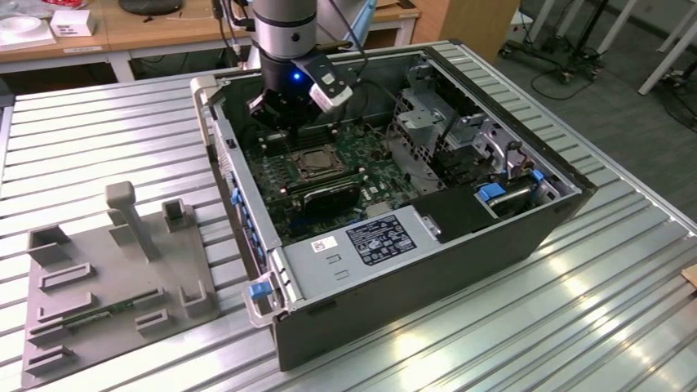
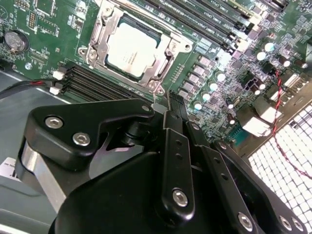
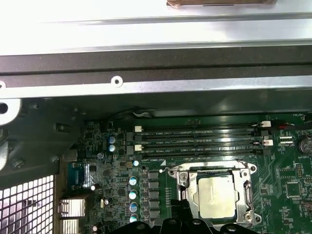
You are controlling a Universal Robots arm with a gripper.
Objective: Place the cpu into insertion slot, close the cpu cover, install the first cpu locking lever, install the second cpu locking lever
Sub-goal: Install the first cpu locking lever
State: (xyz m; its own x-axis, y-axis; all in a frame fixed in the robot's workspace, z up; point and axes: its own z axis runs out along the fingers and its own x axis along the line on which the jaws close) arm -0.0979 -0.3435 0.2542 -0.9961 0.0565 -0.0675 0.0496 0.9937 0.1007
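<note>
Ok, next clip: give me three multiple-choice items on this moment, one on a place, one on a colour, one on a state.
1. Where is the cpu?
A on the grey fixture plate
B in the insertion slot
C on the ribbed table

2. What colour is the circuit board?
A green
B red
C white

3. How does the cpu cover lie?
A standing upright
B outside the case
C flat around the cpu

Answers:
1 B: the chip sits inside the socket in both wrist views.
2 A: the board around the socket is green.
3 C: the silvery frame lies flat around the chip.
</note>
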